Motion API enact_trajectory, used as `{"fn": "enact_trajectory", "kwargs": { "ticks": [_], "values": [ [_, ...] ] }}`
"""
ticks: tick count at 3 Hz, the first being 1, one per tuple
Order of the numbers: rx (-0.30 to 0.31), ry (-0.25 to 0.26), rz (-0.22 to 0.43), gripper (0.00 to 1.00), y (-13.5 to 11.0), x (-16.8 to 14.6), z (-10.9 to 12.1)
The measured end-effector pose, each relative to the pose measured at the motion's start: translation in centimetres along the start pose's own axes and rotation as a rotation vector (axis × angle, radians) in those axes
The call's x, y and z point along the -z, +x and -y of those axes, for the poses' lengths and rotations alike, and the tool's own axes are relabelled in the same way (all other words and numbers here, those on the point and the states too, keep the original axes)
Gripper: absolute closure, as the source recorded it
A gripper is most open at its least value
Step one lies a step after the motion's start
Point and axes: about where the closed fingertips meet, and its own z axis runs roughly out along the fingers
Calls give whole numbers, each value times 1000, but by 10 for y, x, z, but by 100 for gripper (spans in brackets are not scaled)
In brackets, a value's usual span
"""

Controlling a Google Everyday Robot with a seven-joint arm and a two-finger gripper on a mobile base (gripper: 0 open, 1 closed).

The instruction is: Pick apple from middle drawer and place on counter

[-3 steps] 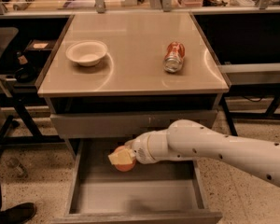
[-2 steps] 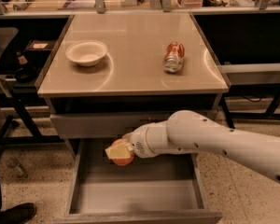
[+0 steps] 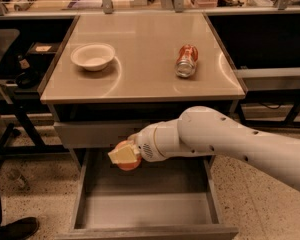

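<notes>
Pinching one round red-orange apple [image 3: 130, 163], seemingly smooth-skinned, the white gripper [image 3: 123, 155] hangs above one open grey metal drawer [image 3: 145, 210]. Beyond it lies one glossy beige counter [image 3: 140, 59].

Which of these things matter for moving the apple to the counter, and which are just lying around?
Part of the job: apple, gripped by the claw above the open drawer; counter.
Just lying about: bowl, can, both on the counter.
</notes>
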Motion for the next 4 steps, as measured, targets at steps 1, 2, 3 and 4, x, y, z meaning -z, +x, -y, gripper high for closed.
{"fn": "enact_trajectory", "kwargs": {
  "ticks": [1, 2, 3, 4],
  "values": [
    [25, 25, 33, 100, -33, 17, 0],
    [56, 57, 50, 100, -71, 35, 6],
    [77, 90, 65, 100, -103, 45, 22],
    [82, 96, 70, 100, -108, 47, 24]
  ]
}}
